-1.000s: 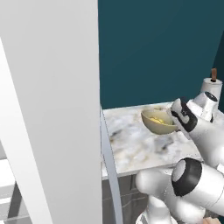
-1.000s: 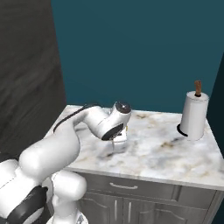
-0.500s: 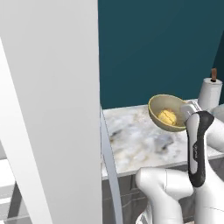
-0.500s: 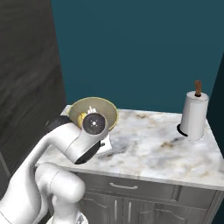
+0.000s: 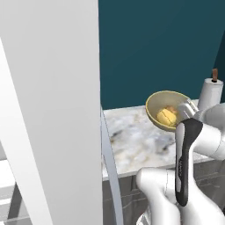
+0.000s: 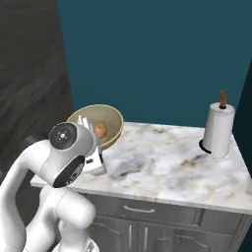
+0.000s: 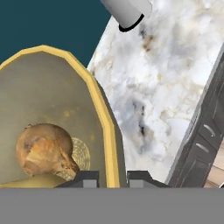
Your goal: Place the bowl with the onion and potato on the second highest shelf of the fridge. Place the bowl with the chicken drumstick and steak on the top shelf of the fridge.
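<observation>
the gripper [image 7: 112, 177] is pinching the bowl [image 7: 48, 118] rim at 6 o'clock — marble counter [image 7: 162, 87] lying open toward 3 o'clock.

We read no text, label, brand, number or sign in any view.
</observation>
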Robot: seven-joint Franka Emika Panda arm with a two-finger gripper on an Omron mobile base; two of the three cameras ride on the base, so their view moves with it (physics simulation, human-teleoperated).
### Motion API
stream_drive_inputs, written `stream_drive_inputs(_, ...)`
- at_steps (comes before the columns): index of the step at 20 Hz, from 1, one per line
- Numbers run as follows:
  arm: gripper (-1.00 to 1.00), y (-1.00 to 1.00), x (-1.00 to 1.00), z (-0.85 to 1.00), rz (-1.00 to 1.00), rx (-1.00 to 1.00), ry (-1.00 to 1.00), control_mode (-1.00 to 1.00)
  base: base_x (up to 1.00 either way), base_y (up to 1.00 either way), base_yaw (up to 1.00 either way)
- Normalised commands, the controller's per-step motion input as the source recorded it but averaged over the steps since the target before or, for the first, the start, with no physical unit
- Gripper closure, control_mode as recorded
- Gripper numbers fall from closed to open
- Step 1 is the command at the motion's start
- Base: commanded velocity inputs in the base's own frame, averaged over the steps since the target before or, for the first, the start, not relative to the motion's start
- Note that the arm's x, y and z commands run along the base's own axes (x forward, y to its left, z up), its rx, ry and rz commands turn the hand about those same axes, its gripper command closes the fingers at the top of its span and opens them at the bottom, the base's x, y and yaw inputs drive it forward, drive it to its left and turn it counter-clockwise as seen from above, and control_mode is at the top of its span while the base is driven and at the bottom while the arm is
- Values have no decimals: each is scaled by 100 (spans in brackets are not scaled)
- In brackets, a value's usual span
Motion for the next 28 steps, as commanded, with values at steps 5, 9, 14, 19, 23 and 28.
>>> stream_drive_inputs(5,100,0,0,0,0,0,0,100,-89,-19,0)
stream_drive_inputs(9,100,0,0,0,0,0,0,100,-100,-38,0)
stream_drive_inputs(14,100,0,0,0,0,0,0,100,-100,-13,0)
stream_drive_inputs(19,100,0,0,0,0,0,0,100,-100,52,12)
stream_drive_inputs(23,100,0,0,0,0,0,0,100,-100,100,26)
stream_drive_inputs(28,100,0,0,0,0,0,0,100,-100,100,37)
